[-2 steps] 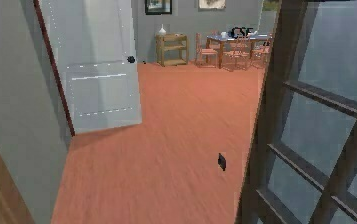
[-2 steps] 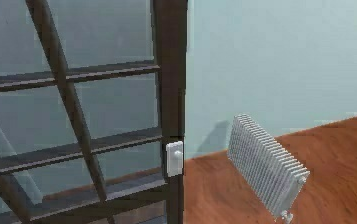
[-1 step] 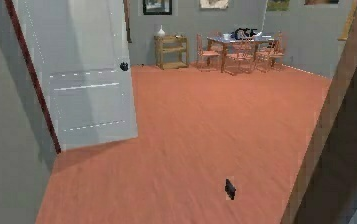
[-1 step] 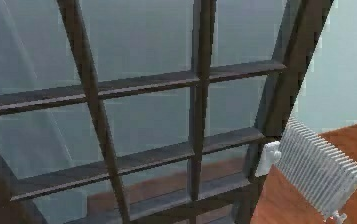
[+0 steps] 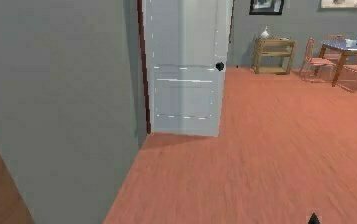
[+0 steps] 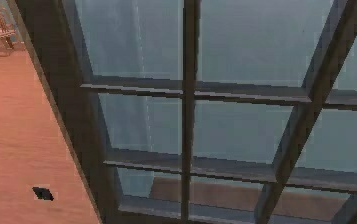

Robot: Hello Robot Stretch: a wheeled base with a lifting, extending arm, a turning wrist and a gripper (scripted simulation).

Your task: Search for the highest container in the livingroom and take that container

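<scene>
Far across the room, a small wooden side table [image 5: 274, 53] stands against the grey back wall in the forward view, with a small pale object [image 5: 265, 34] on its top. That object is too small to name. To its right a dining table [image 5: 347, 50] with a light top stands among wooden chairs [image 5: 316, 60].
A grey wall [image 5: 56, 110] fills the forward view's left, with a white panelled door [image 5: 186, 65] beyond it. Red-brown wooden floor [image 5: 266, 150] stretches ahead and rightward. Framed pictures [image 5: 266, 6] hang on the back wall. A dark-framed glass-paned door stands close in the arm side view.
</scene>
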